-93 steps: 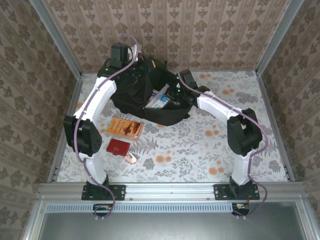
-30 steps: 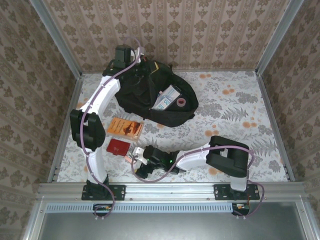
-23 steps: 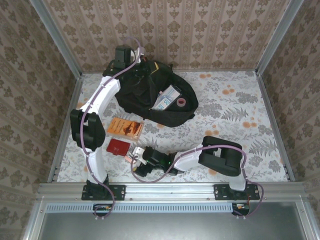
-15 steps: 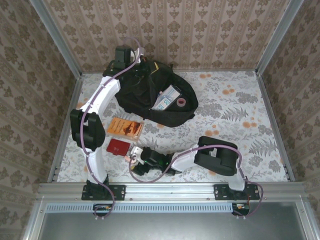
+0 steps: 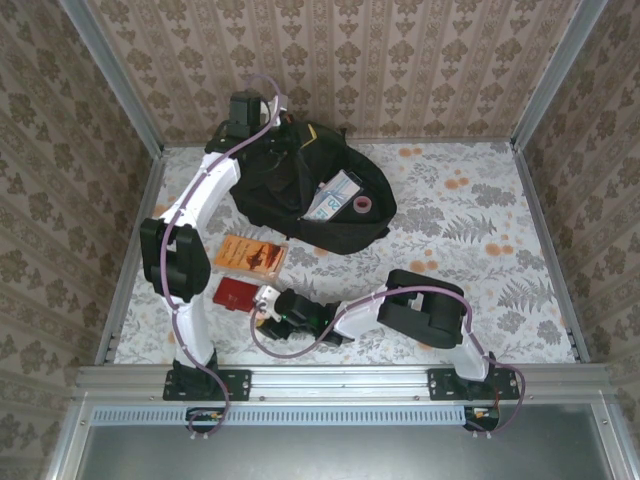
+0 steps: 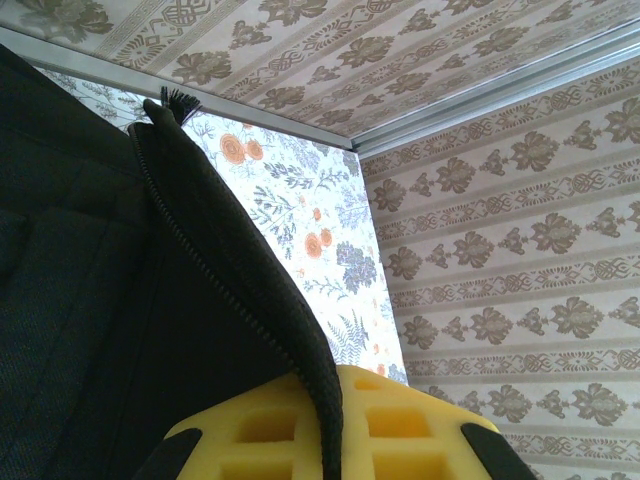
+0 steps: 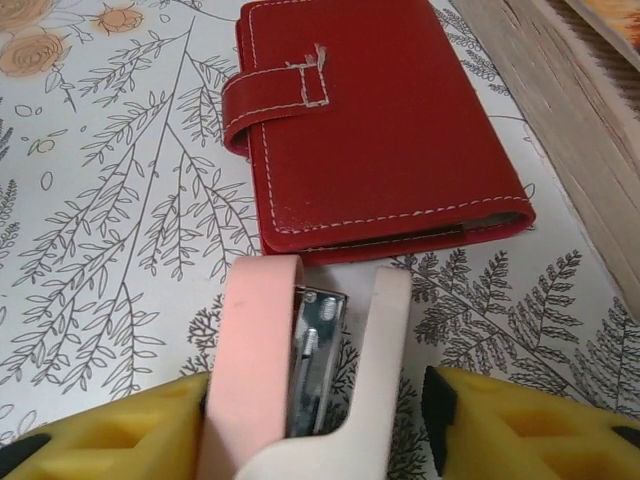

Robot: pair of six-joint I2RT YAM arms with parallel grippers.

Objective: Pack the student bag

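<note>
The student bag (image 5: 310,195) lies well beyond the right jaws, at the far side of the surface (image 5: 480,270), with its mouth open. The left jaws are clenched on its zippered edge (image 6: 215,275). That grip is the biggest risk: the fabric is soft, and if the edge slides out between the pads the mouth would likely sag shut, leaving no clear opening to drop things into.

The orange book (image 5: 250,255) lies ahead of the right jaws and off to one side. It is close enough that a wide swing on the lift could catch its corner and skew it.

The red wallet (image 7: 370,120) sits just ahead of the right jaws, its near edge beside the tip of the stapler. A forward push while closing would probably shove it along the surface.

The pink stapler (image 7: 310,380) lies on its side between the right jaws. They stand parted around it and are not gripping: one finger is against the pink body, while a gap shows at the other. Closing from here may push the stapler sideways or pivot it before both pads bear on it. Because the squeeze falls across its two arms, the stapler may press together, and its smooth plastic may slip on the lift.
</note>
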